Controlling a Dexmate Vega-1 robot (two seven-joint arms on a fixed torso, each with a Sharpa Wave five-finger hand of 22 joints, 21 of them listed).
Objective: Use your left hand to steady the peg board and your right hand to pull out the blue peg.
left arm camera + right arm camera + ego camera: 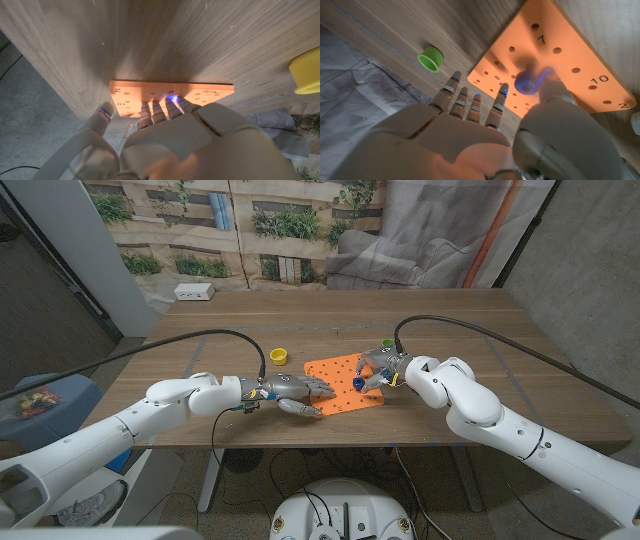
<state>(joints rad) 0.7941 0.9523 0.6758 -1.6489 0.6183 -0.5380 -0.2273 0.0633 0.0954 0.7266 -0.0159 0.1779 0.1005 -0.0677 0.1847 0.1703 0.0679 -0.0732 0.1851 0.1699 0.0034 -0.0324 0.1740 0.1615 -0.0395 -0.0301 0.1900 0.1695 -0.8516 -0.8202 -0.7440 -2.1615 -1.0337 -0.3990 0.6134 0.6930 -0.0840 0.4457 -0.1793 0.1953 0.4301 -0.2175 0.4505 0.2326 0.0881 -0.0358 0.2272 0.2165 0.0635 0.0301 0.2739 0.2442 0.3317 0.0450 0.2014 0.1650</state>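
Note:
The orange peg board (pixel 340 372) lies at the table's middle, with numbered holes. My left hand (pixel 292 389) reaches in from the left, its outstretched fingertips (pixel 159 107) resting on the board's (pixel 200 92) near left edge. The blue peg (pixel 358 382) stands in the board's right half. My right hand (pixel 386 368) is right beside it. In the right wrist view the thumb (pixel 554 91) touches the blue peg (pixel 526 82), while the other fingers (pixel 470 102) spread over the board (pixel 580 55) just short of the peg.
A yellow cup stands on the table left of the board, also in the left wrist view (pixel 306 70). A green cup (pixel 387 342) sits behind my right hand (pixel 431 58). A white power strip (pixel 193 292) lies at the far left.

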